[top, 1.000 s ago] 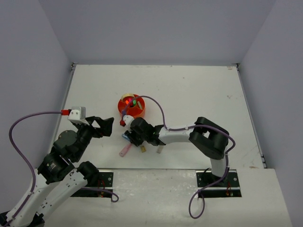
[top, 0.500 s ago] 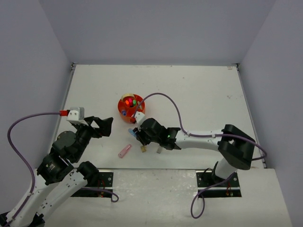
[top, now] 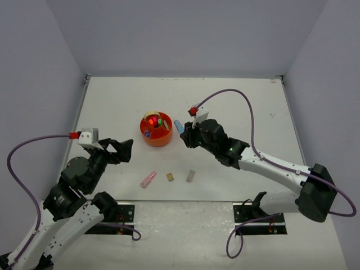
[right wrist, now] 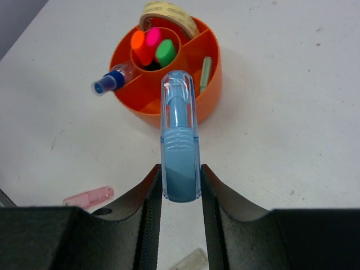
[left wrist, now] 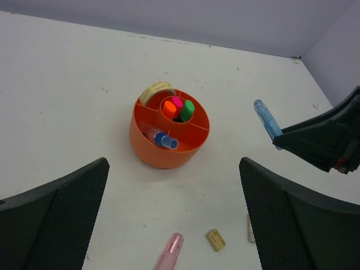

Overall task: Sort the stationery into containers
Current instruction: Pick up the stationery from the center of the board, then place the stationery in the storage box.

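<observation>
Risen from the bench (top: 236,107), right claw (top: 183,135) clamps blue capsule (top: 178,125) beside orange organiser (top: 157,140); left claw (top: 124,149) stays apart.

White-and-black arms (top: 270,166), purple cables (top: 45,136)

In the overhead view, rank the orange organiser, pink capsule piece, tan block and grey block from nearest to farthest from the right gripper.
1. Orange organiser, just left of the right gripper, which grips a blue capsule piece.
2. Grey block and tan block, toward the near edge: too close to call.
3. Pink capsule piece, near edge, farthest left.
</observation>
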Available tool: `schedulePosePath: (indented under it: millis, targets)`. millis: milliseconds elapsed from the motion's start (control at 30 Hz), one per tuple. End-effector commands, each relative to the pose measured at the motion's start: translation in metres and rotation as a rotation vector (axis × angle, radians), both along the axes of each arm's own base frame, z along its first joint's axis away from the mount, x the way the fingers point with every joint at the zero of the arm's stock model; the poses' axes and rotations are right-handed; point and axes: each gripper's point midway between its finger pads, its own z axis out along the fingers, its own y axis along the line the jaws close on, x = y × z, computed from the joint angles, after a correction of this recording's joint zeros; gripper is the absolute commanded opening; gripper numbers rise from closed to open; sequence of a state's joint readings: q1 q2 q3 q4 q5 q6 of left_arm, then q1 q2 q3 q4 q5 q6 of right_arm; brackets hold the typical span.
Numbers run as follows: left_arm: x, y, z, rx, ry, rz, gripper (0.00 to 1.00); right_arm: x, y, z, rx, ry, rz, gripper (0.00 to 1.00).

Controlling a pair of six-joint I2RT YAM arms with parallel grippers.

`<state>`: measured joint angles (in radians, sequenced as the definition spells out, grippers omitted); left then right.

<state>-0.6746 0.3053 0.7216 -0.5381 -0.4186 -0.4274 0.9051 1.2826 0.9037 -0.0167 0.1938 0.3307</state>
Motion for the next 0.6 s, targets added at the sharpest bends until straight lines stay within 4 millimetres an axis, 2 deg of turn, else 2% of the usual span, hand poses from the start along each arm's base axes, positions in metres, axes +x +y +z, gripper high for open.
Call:
schedulePosePath:
  millis: [0,67,100,133,167,267,367,433,567]
  targets:
    - [0.003,0.003,0.0,-0.006,-0.013,0.022,1.0,0.029,0.016,0.009,0.074,0.094,-0.044,0.13]
    - [0.002,0.003,0.0,-0.008,-0.013,0.024,1.0,0.044,0.028,0.009,0.094,0.126,-0.034,0.13]
    - [0.002,0.004,0.001,-0.008,-0.014,0.026,1.0,0.053,0.035,-0.002,0.083,0.157,-0.028,0.13]
    - [0.002,0.004,0.0,-0.009,-0.014,0.024,1.0,0.058,0.04,-0.004,0.087,0.168,-0.018,0.13]
    - [0.002,0.003,0.001,-0.011,-0.016,0.021,1.0,0.066,0.047,0.003,0.1,0.158,-0.016,0.13]
    - [0.002,0.003,0.0,-0.009,-0.017,0.023,1.0,0.079,0.058,-0.007,0.083,0.186,-0.017,0.13]
    - [0.003,0.002,0.0,-0.005,-0.015,0.02,1.0,0.085,0.066,-0.02,0.06,0.216,-0.015,0.14]
    - [0.003,0.001,-0.001,-0.002,-0.012,0.017,1.0,0.085,0.075,-0.017,0.07,0.23,0.015,0.16]
    - [0.003,0.001,-0.001,-0.001,-0.011,0.013,1.0,0.089,0.079,-0.032,0.047,0.259,0.011,0.18]
